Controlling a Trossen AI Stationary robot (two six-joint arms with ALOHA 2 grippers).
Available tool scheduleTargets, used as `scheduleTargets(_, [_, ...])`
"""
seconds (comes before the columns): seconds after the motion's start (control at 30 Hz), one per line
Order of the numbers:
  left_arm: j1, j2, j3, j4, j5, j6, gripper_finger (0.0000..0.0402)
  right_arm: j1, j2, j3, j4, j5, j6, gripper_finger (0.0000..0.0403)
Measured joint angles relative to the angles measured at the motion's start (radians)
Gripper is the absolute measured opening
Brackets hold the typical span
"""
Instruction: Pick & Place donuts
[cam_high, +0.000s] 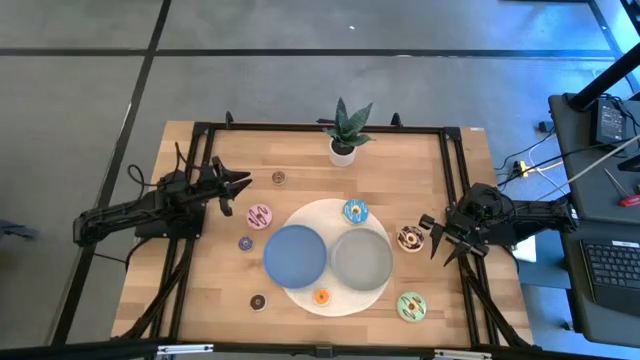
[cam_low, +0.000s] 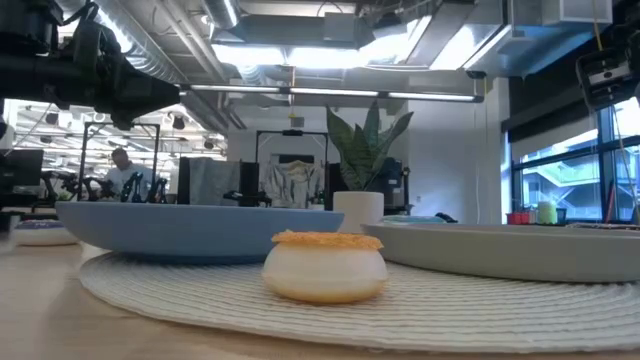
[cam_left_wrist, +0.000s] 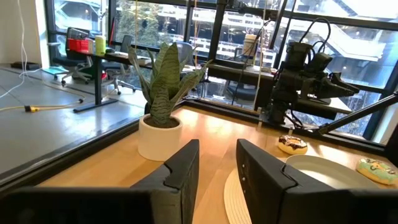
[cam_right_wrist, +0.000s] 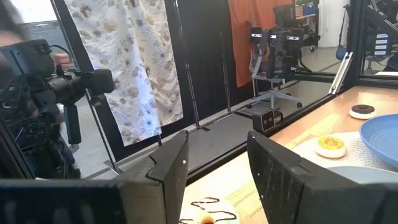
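Observation:
In the high view my left gripper (cam_high: 237, 194) hovers open at the table's left, just left of the pink donut (cam_high: 259, 216). My right gripper (cam_high: 432, 237) is open at the table's right, beside the brown iced donut (cam_high: 410, 238), which shows under its fingers in the right wrist view (cam_right_wrist: 208, 218). The blue donut (cam_high: 355, 211) and the mini orange donut (cam_high: 321, 297) lie on the white round mat (cam_high: 375, 295). The green donut (cam_high: 411, 306), the mini purple one (cam_high: 246, 243) and two mini brown ones (cam_high: 278, 178) (cam_high: 258, 301) lie on the wood.
A blue plate (cam_high: 295, 253) and a grey plate (cam_high: 361, 258) sit side by side on the mat. A potted plant (cam_high: 345, 135) stands at the far edge. A black frame runs around the table top (cam_high: 200, 280). A donut lies between each gripper and the mat.

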Motion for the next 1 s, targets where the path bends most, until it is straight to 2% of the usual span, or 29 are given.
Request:
scheduleTargets(0.27, [0.000,0.000,0.000,0.000,0.000,0.000,0.0102,0.000,0.000,0.000,0.000,0.002,-0.004,0.0165])
scheduleTargets(0.33, [0.000,0.000,0.000,0.000,0.000,0.000,0.0102,0.000,0.000,0.000,0.004,0.056,-0.074,0.0165])
scheduleTargets(0.4, [0.000,0.000,0.000,0.000,0.000,0.000,0.0104,0.000,0.000,0.000,0.018,0.161,-0.171,0.0165])
scheduleTargets(0.53, [0.000,0.000,0.000,0.000,0.000,0.000,0.0106,0.000,0.000,0.000,0.024,0.303,-0.207,0.0165])
scheduleTargets(0.8, [0.000,0.000,0.000,0.000,0.000,0.000,0.0103,0.000,0.000,0.000,0.045,0.334,-0.227,0.0165])
scheduleTargets(0.9, [0.000,0.000,0.000,0.000,0.000,0.000,0.0103,0.000,0.000,0.000,0.101,0.470,-0.210,0.0165])
scheduleTargets(1.0, [0.000,0.000,0.000,0.000,0.000,0.000,0.0104,0.000,0.000,0.000,0.162,0.774,-0.059,0.0165])
